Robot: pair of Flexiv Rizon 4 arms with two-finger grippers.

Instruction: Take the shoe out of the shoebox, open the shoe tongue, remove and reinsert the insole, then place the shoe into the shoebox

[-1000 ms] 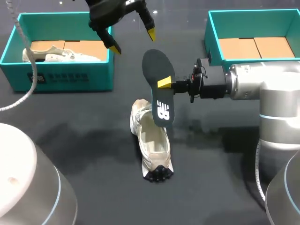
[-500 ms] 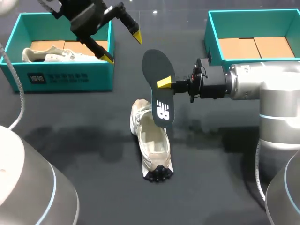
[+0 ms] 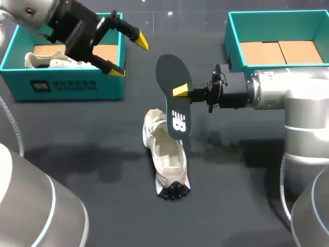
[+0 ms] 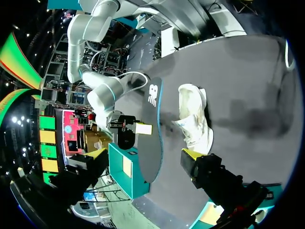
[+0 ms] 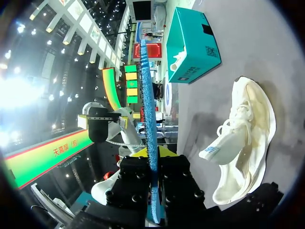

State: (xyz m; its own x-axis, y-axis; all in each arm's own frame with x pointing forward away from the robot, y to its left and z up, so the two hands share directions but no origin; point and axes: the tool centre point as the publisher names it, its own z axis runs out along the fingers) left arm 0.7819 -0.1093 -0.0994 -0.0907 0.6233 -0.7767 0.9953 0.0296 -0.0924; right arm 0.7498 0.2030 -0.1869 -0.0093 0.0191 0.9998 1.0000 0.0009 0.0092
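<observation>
Right gripper (image 3: 181, 91) clamped on dark insole (image 3: 171, 77), edge-up beside cream shoe (image 3: 167, 154), left gripper (image 3: 128, 55) spread wide by teal shoebox (image 3: 77, 85)

**Insole out, shoe on table**

A cream shoe (image 3: 167, 154) sits sole-down on the table (image 3: 92, 170), its opening facing up. The black insole (image 3: 174, 95), which has a white logo, hangs over the shoe, clamped in the right gripper (image 3: 180, 91). Two teal shoeboxes (image 3: 67, 85) stand well apart.

White logo on dark insole (image 3: 175, 107); small black printed label on left shoebox (image 3: 77, 85) front, illegible.
</observation>
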